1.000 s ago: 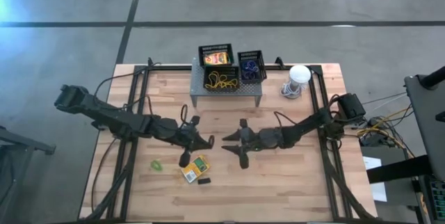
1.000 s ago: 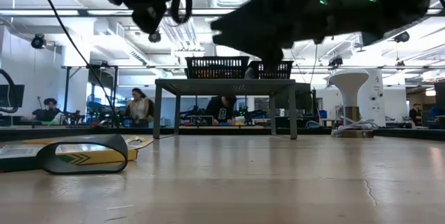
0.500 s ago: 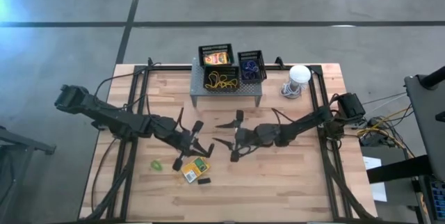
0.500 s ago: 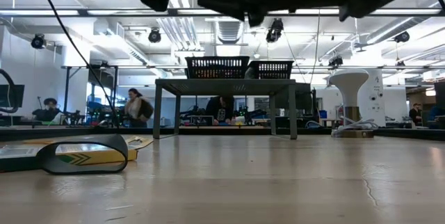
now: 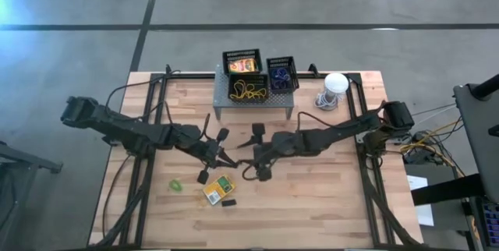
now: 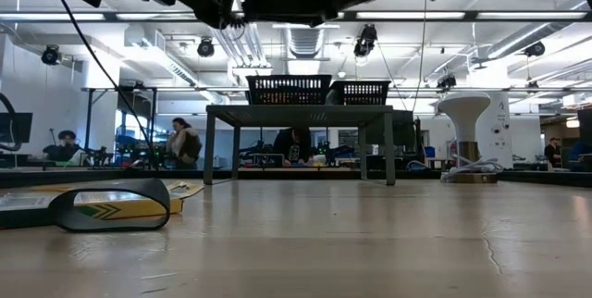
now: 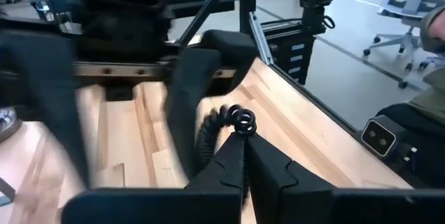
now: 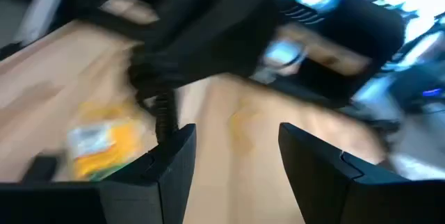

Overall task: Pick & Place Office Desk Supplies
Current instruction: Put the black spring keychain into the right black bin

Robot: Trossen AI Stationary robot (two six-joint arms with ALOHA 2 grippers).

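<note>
Midair, meeting for a handoff probably: left gripper (image 5: 226,160) pinched on a black rubber-band loop (image 7: 238,121), right gripper (image 5: 251,151) spread wide (nothing held) just beside; crayon box (image 5: 219,189) lying below on the table (image 5: 327,204).

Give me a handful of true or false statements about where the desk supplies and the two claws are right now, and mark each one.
1. The right claw is open. True.
2. The left claw holds the crayon box. False: its fingers are shut on a black rubber band; that box lies on the table.
3. A green rubber band lies on the table. True.
4. All three baskets are empty. False: the left basket holds a crayon box.
</note>
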